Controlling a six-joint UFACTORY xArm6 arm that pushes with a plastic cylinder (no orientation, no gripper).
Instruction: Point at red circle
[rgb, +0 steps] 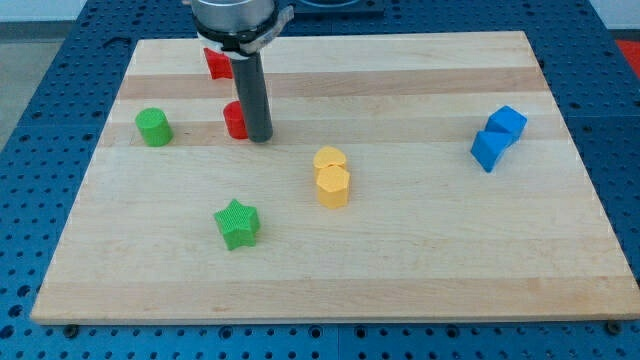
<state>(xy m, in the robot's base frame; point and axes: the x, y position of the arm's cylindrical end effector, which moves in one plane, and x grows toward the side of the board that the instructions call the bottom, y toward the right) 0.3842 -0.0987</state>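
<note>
- My tip (260, 138) rests on the table (420, 260), at the lower end of the dark upright rod; there is no hand here, so nothing stands apart, together or clamped.
- The red circle (234, 120) lies at 9 o'clock of my tip, just beside the rod and seemingly touching it; the rod hides its right edge.
- A second red block (216, 63) sits at 11 o'clock, near the table's top edge, partly behind the rod; its shape I cannot make out.
- The green cylinder (153, 127) is further out at 9 o'clock.
- Two yellow blocks, touching, lie at 4 o'clock: a yellow heart (328, 159) above a yellow hexagon (333, 187).
- The green star (237, 223) sits at 6 o'clock, well apart.
- Far out at 3 o'clock, two blue blocks touch: a blue cube (507, 123) and a second blue block (488, 150).
</note>
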